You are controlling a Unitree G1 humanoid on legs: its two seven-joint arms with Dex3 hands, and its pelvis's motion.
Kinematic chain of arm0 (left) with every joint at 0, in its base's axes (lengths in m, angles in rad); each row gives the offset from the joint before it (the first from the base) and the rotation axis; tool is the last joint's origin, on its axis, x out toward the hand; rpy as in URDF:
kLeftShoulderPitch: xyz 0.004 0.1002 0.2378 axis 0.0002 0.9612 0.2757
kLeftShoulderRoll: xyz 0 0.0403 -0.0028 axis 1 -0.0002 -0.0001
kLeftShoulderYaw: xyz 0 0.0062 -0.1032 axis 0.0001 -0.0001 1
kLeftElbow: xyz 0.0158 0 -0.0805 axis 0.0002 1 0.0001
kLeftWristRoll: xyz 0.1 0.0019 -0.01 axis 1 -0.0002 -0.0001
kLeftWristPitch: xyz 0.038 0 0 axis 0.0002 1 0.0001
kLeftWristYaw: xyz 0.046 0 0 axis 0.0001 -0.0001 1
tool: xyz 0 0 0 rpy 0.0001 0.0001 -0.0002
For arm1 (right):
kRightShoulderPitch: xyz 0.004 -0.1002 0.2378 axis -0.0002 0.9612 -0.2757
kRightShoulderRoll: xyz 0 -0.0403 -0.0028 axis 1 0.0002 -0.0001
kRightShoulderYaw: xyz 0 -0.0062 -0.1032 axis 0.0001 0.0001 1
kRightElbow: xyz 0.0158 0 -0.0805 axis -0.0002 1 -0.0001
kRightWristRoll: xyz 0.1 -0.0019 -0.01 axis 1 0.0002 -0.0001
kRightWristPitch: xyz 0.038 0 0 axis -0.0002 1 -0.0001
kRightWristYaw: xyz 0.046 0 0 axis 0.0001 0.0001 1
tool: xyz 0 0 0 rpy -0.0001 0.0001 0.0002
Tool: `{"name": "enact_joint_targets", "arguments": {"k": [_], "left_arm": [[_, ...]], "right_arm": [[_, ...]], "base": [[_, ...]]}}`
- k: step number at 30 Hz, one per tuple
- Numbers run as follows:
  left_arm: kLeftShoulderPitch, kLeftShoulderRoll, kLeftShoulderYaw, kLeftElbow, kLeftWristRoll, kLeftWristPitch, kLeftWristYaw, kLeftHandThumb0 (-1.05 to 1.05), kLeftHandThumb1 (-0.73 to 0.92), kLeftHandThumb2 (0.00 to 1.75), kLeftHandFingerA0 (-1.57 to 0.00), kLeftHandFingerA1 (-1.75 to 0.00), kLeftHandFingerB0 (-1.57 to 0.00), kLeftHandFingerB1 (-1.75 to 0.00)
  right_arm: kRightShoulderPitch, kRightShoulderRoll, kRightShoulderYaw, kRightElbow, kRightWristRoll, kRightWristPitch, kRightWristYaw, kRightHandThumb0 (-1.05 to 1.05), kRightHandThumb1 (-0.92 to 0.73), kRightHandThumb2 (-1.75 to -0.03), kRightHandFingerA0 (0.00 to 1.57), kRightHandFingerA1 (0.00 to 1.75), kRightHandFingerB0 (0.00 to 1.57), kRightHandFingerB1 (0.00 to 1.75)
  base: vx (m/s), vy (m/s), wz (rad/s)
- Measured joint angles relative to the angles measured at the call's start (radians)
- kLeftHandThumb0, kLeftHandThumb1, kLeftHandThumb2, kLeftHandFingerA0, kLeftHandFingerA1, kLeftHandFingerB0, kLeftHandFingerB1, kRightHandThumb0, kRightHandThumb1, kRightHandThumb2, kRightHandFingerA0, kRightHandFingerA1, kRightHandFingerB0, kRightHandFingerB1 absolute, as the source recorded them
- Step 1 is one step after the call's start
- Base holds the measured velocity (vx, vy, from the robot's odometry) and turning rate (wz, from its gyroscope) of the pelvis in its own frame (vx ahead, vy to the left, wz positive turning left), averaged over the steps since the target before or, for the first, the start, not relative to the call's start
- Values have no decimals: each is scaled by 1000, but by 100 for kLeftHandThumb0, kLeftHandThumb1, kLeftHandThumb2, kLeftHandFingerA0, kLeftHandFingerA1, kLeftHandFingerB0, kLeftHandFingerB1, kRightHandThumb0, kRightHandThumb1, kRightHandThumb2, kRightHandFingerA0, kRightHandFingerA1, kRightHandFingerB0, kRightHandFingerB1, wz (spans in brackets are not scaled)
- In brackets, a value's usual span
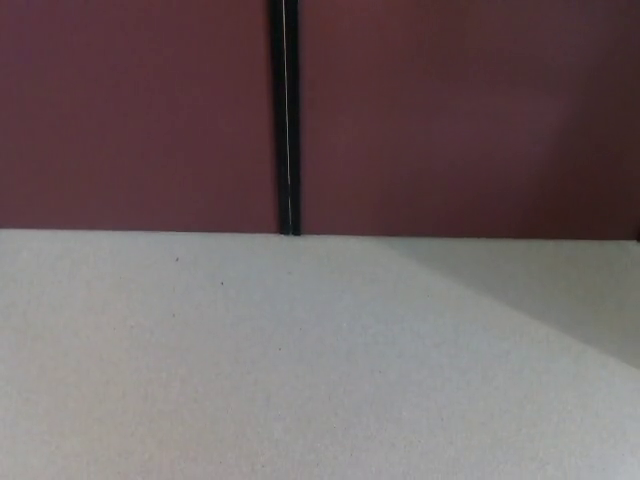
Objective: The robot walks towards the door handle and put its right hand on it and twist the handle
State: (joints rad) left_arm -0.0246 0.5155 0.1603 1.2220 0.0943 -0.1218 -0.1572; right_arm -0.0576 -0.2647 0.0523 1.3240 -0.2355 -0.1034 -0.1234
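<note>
A dark red door surface fills the upper half of the head view, meeting a second dark red panel at a black vertical seam. No door handle shows in this view. Neither of my hands nor any part of my arms is in the picture.
A pale speckled floor takes up the lower half and runs up to the foot of the red panels. A darker wedge of floor lies at the right.
</note>
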Motion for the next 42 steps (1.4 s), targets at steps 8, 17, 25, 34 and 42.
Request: {"name": "enact_joint_targets", "arguments": {"k": [8,17,25,34,42], "left_arm": [[44,15,-24,13,3,-32,-4,-13,70,60,-61,-46,-35,-36],[67,15,-28,25,1,-53,-9,-12,70,60,-60,-46,-35,-36],[107,16,-39,34,3,-73,-14,-13,70,60,-60,-46,-35,-36],[115,16,-44,38,3,-85,-23,-14,70,60,-60,-46,-38,-37],[103,17,-42,41,1,-86,-23,-15,70,60,-60,-45,-37,-37]], "right_arm": [[60,11,12,6,-5,-24,-49,-34,-58,-77,65,60,43,48],[103,15,42,5,-28,-45,-118,-28,-66,-59,69,49,38,35],[131,16,70,10,-41,-42,-158,-32,-67,-61,59,45,33,34],[141,17,1,1,-19,-12,-197,-32,-65,-59,68,49,27,33],[140,17,-70,-11,8,-26,-252,-33,-65,-60,50,43,33,35]], "base": [[0,0,0],[0,0,0],[0,0,0],[0,0,0],[0,0,0]]}}
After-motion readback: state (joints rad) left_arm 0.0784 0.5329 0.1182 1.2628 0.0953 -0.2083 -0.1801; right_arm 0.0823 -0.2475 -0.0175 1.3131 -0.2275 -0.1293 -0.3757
